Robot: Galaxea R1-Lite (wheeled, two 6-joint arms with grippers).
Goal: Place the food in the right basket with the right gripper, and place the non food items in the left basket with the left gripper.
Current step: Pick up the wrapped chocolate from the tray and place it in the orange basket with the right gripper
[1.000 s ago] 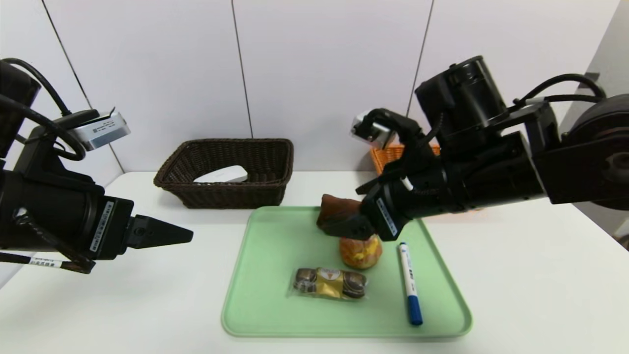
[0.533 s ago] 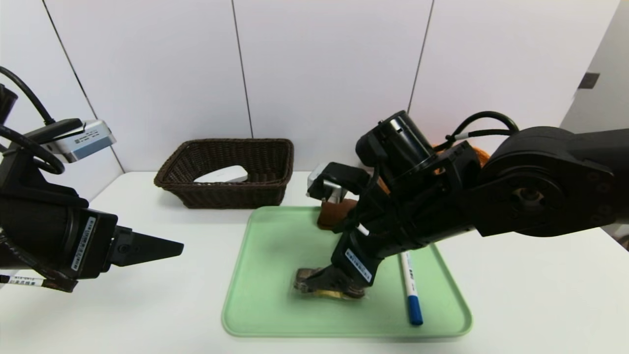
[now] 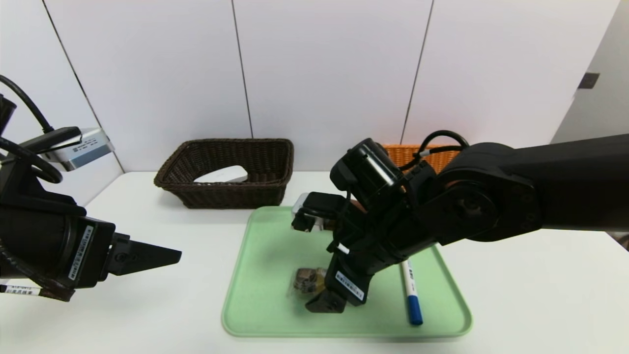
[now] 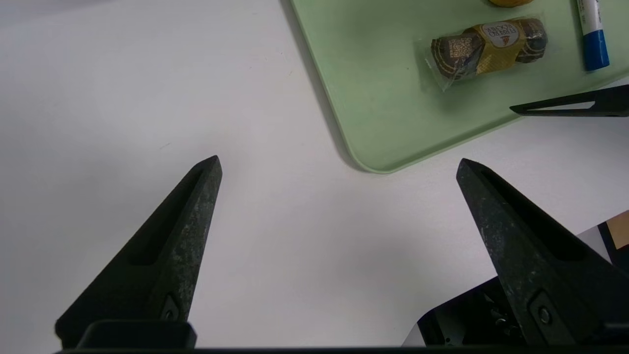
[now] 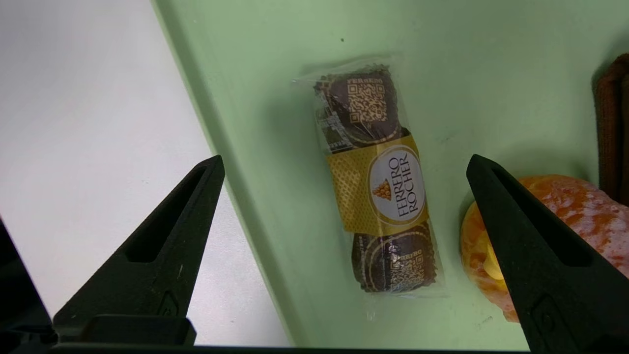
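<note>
In right wrist view, cream puff [image 5: 555,231] visible; head view hides it.

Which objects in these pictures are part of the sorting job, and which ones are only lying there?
Part of the job:
- chocolate pack, under the open right gripper
- cream puff
- brown towel
- marker pen
- white case, already in the dark brown basket
- orange basket
- left gripper, open, off the tray

Only lying there:
- green tray
- white table

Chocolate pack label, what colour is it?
Gold, with a white oval, on the chocolate pack; right wrist view shows it best.
</note>
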